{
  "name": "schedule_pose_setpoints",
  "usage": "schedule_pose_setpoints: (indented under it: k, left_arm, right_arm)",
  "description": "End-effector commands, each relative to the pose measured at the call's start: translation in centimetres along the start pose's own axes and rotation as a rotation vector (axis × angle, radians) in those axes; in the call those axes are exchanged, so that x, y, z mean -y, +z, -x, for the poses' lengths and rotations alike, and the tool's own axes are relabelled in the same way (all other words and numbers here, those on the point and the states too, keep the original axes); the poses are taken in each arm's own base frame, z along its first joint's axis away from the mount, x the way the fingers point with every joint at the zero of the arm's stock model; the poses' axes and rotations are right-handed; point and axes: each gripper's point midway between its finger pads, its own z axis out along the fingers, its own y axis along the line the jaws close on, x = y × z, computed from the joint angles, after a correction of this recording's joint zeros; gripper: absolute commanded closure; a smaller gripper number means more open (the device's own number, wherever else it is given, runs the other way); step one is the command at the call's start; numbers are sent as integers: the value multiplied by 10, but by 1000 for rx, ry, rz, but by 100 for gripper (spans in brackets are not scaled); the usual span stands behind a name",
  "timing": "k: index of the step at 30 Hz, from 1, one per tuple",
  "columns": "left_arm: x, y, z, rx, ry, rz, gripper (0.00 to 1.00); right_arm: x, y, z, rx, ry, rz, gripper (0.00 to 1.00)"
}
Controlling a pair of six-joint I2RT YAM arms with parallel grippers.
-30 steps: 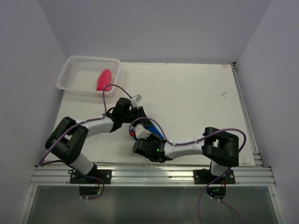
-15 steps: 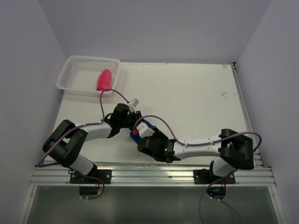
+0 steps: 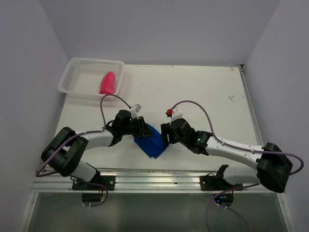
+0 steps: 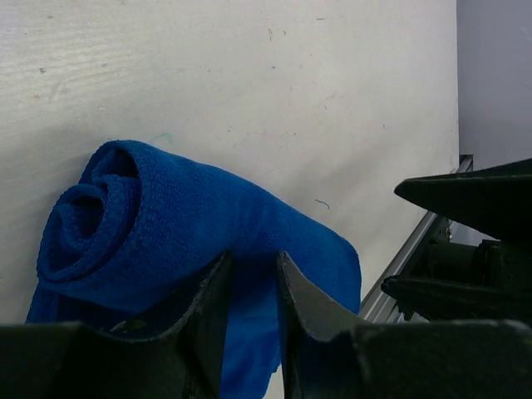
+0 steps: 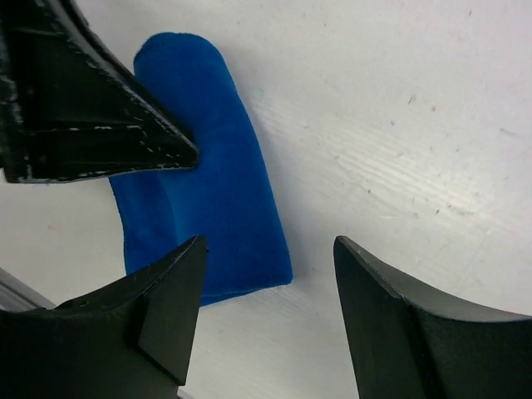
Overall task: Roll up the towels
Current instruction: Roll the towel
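Observation:
A blue towel (image 3: 151,143), mostly rolled, lies on the white table near the front edge. In the left wrist view its spiral end (image 4: 87,218) faces left and a loose flap (image 4: 324,266) trails toward the rail. My left gripper (image 3: 143,129) (image 4: 253,259) reaches in from the left, its jaws nearly together over the roll. My right gripper (image 3: 165,137) (image 5: 270,243) stands wide open just right of the towel (image 5: 212,187), holding nothing. A pink rolled towel (image 3: 107,83) lies in the white basket (image 3: 77,71) at the far left.
The aluminium rail (image 3: 159,182) runs along the near table edge, close to the towel. The left arm's finger (image 5: 91,116) fills the upper left of the right wrist view. A side rail (image 3: 253,121) borders the table on the right.
My right gripper has opened and turned, rising a little. The blue towel now shows uncovered. The left gripper has stayed partly open.

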Motion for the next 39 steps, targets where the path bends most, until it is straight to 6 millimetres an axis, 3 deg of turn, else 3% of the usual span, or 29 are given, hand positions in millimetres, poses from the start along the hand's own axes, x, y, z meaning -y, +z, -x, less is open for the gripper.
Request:
schedule_pose_setpoints:
  k: [1,8,17,22,28,33,39]
  left_arm:
    - [-17,-4,-12,-3,-16,59,68]
    - [-18,-6,-17,-2,-22,55,68]
    - [-22,-12,-27,-3,-35,59,68]
    - [-26,-16,-31,1,-36,71,68]
    - [-29,-19,-33,6,-34,87,68]
    - [-15,-20,-23,5,-45,47,68]
    - [15,-36,32,102,-36,-29,67]
  right_arm:
    - [-25,4,-8,-75,184,183,34]
    - [-30,23,-29,-146,257,235,34]
    - [-32,31,-45,-179,271,249,34]
    - [-38,33,-48,-202,271,280,43]
    - [-43,33,-49,-213,265,304,62]
    - [-36,32,-44,-184,207,257,73]
    - [-30,23,-38,-110,56,167,75]
